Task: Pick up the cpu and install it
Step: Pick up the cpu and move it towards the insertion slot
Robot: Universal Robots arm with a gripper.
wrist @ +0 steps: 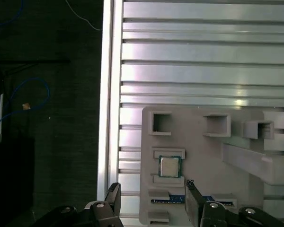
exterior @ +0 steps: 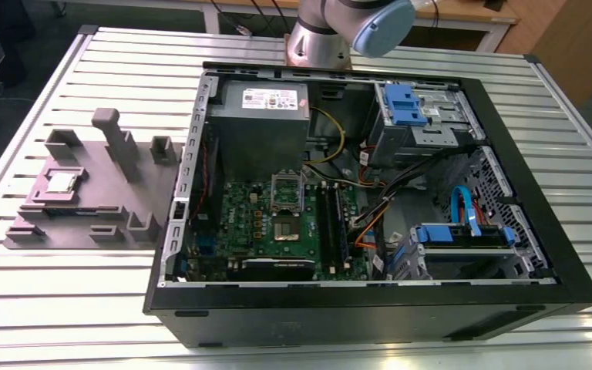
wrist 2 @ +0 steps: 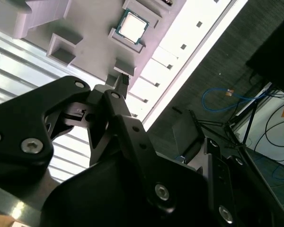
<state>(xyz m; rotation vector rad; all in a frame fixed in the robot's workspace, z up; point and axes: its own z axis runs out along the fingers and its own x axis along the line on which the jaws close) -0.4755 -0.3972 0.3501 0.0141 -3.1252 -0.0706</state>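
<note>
The small square cpu (exterior: 64, 182), silvery-topped, lies in a recess of the matte grey moulded holder (exterior: 111, 196) on the ribbed aluminium table (exterior: 70, 293); the black gripper (wrist: 152, 187) hangs nearby, jaws part open, holding nothing.

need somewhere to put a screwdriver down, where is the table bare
Bare table slats: at the exterior view's lower left, between the grey fixture and the table edge; beyond the fixture, toward the far edge; and a strip at the view's right of the case. Crowded: the fixture, holding the cpu, and the case's cable-filled inside.
</note>
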